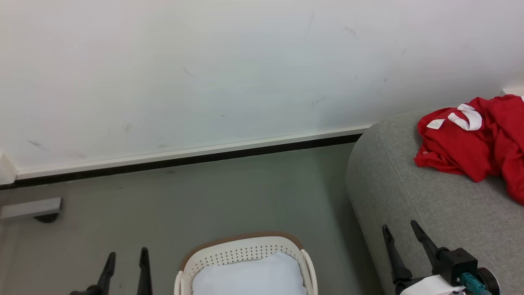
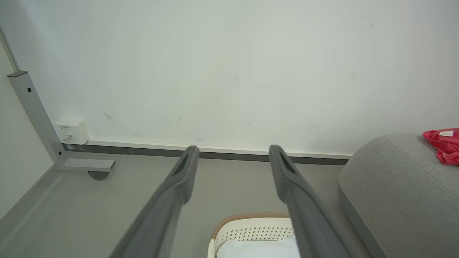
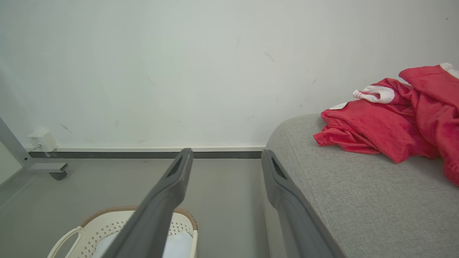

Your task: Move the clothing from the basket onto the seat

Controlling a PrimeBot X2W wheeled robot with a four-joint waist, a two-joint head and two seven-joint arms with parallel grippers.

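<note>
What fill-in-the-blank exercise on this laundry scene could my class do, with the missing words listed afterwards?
1. The clothing lying on the grey seat is mostly ____ with white trim.
2. The basket stands on the ____, beside the seat.
3. The left hand and right hand are both ____, holding nothing.

Missing words: red; floor; open.

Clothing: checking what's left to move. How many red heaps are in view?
1: the red clothing lies on the seat, near the wall. The basket shows a pale pad; anything under it may be hidden.
</note>
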